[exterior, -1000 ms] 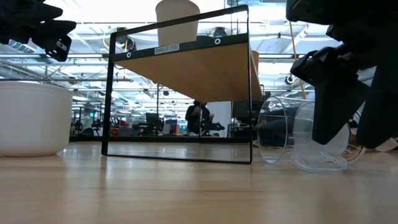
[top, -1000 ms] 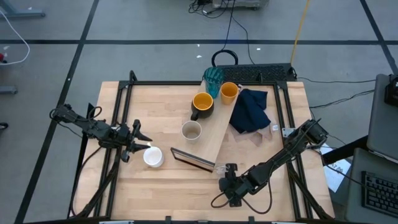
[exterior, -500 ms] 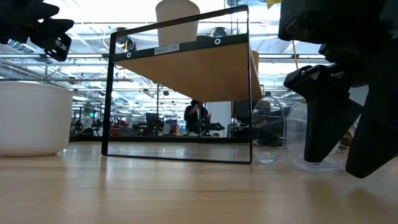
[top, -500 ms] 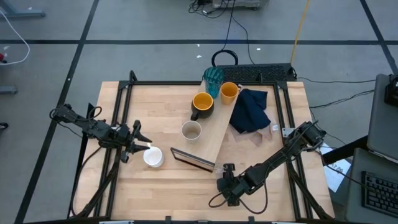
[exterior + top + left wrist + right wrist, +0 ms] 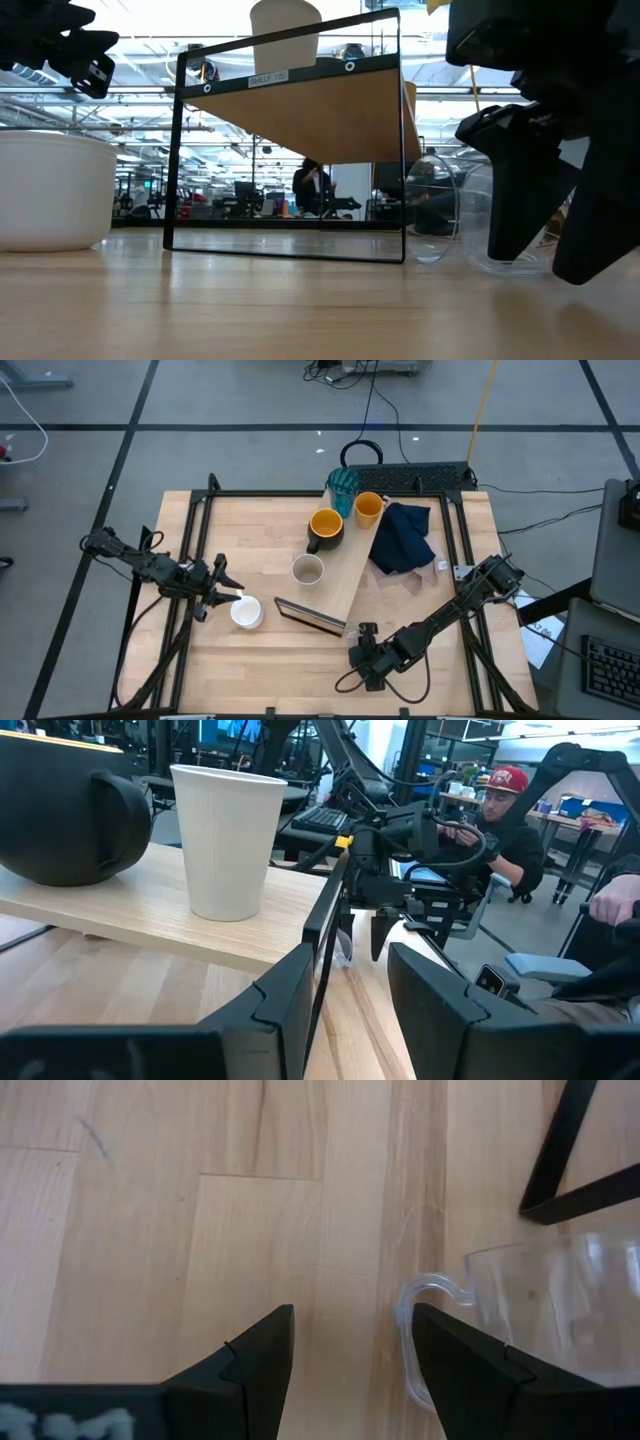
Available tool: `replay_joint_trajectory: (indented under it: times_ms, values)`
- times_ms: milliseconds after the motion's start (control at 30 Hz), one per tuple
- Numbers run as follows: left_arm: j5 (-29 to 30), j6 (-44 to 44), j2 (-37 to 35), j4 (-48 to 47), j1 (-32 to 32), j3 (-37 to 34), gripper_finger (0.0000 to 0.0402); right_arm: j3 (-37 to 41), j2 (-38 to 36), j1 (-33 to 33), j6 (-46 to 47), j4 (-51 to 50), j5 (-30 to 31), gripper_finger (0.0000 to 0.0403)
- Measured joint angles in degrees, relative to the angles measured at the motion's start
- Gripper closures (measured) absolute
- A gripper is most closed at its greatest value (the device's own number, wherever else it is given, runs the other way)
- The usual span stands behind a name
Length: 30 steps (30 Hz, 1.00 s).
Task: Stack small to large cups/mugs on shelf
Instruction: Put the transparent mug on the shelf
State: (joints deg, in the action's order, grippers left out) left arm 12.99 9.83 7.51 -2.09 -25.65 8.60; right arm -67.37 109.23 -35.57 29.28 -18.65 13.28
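Observation:
The light-wood shelf (image 5: 352, 560) runs slantwise across the table's middle on a black frame (image 5: 290, 250). On it stand the teal tumbler (image 5: 343, 485), orange cup (image 5: 368, 508), dark mug with yellow inside (image 5: 325, 527) and beige cup (image 5: 307, 570). The white mug (image 5: 246, 612) stands on the table at the left. My left gripper (image 5: 232, 596) hovers open just above and beside it. The clear glass (image 5: 545, 1295) lies on its side near the shelf's near end. My right gripper (image 5: 350, 1350) stands open right beside the glass, slanting down. My right gripper has one finger (image 5: 455, 1360) close against the clear glass's handle (image 5: 408, 1320), which lies just inside the open gap. I cannot tell whether the finger touches it. The glass lies on its side on the table.
A navy cloth (image 5: 402, 538) lies at the shelf's right side, and black gear (image 5: 420, 477) sits at the far edge. Black frame rails (image 5: 190, 560) run along the table's left and right sides. Bare wood lies along the near edge. People sit in the room beyond (image 5: 500, 810).
My right gripper has sunk a little toward the table beside the clear glass, its fingers as wide apart as before. The glass and the cups have stayed where they were.

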Motion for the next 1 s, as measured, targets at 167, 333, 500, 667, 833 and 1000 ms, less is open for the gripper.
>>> replay_joint_trajectory:
  times_ms: [167,333,500,667,833,1000]
  values:
    - [-0.04,0.21,0.0,0.0,0.0,0.0,0.0268,0.0,0.0,0.04,0.02,-0.22,0.01,0.022]
    - [-0.07,0.47,0.0,0.0,0.0,0.0,0.0268,0.0,-0.02,0.04,0.11,-0.89,0.02,0.0264]
    - [-0.07,0.78,0.0,0.0,0.0,0.0,0.0268,0.0,-0.04,0.04,0.13,-1.22,0.02,0.0309]
    - [-0.07,0.78,0.0,0.0,-0.01,0.0,0.0268,-0.04,-0.11,0.11,0.03,-1.3,-1.55,0.0337]
    - [-0.07,0.85,0.0,0.0,-0.02,0.0,0.0268,-0.09,-0.15,0.43,0.2,-1.74,-3.09,0.0339]
    - [-0.07,0.89,0.0,-0.01,-0.02,0.0,0.0268,-0.13,-0.22,0.98,0.03,-3.01,-4.41,0.033]
